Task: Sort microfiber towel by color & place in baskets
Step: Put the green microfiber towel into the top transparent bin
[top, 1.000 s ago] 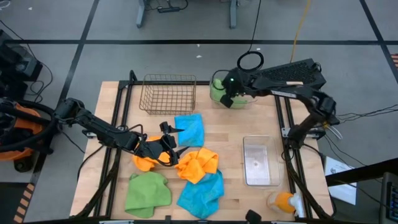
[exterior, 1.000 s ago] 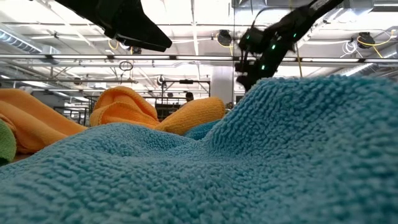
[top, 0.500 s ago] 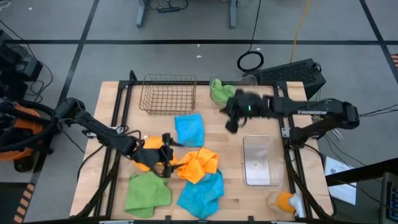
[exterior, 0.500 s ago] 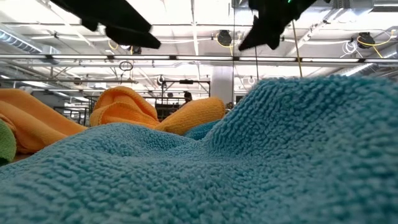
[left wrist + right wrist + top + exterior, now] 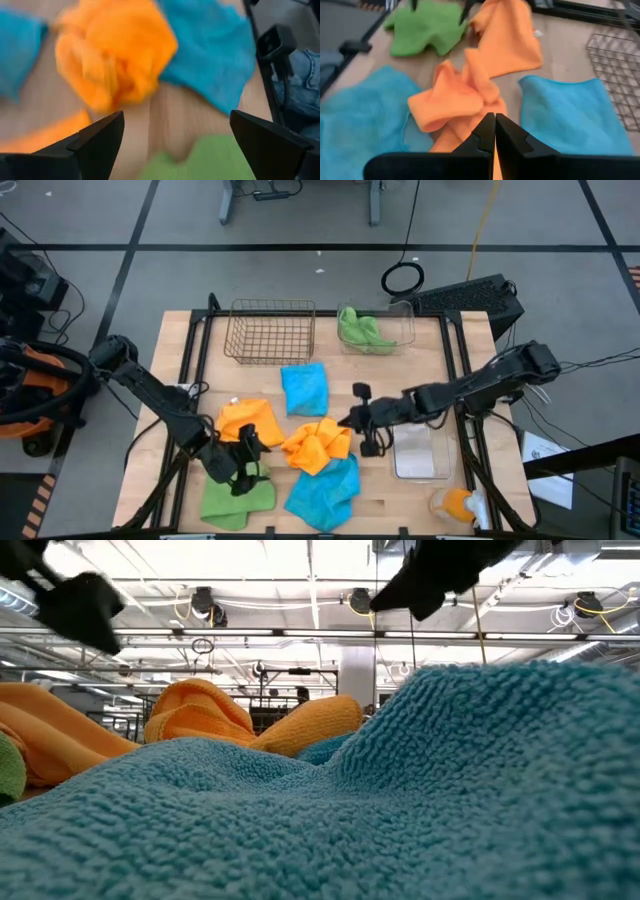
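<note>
Towels lie loose across my bench (image 5: 180, 340): a green towel (image 5: 237, 492) at the near left, a flat orange towel (image 5: 248, 418) just beyond it, a crumpled orange towel (image 5: 318, 444) mid-bench, one blue towel (image 5: 304, 388) farther back and another blue towel (image 5: 325, 490) at the near edge. One more green towel (image 5: 362, 330) sits inside the far clear bin (image 5: 404, 310), beside the wire basket (image 5: 270, 332). A second clear bin (image 5: 418, 442) stands on the right with nothing visible in it. My left tool (image 5: 246, 461) hangs over the near green towel with its fingers spread wide, holding nothing. My right tool (image 5: 364, 420) is closed on nothing, just beside the crumpled orange towel.
</note>
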`<action>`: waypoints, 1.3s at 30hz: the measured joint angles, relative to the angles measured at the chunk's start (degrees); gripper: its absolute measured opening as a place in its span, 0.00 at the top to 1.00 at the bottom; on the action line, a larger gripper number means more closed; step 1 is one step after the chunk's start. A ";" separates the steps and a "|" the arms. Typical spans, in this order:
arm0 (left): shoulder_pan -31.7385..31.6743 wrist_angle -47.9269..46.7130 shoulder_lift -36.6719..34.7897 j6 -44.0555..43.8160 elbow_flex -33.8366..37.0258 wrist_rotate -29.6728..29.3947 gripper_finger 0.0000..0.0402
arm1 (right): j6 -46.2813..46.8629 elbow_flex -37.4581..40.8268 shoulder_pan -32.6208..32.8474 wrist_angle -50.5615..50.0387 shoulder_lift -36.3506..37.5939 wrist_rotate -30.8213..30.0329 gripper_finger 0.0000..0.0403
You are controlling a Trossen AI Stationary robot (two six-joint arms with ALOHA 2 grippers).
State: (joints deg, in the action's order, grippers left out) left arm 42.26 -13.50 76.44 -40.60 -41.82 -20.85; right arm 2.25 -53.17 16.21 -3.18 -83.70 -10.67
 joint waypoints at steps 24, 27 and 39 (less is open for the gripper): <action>11.25 -17.85 2.66 -36.94 -0.07 11.67 0.08 | 1.67 -0.07 0.79 9.13 -13.40 0.02 0.99; 12.23 -19.57 4.74 -38.59 -0.07 11.56 0.08 | 1.52 -0.07 0.79 9.55 -13.40 0.00 0.99; 12.78 -19.08 15.49 -38.27 -0.66 8.23 0.08 | 1.37 -0.07 0.79 12.07 -13.40 -0.05 0.99</action>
State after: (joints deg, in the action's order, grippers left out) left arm 55.05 -32.58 91.94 -78.87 -42.48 -12.62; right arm 3.62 -53.23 16.99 8.89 -97.10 -10.72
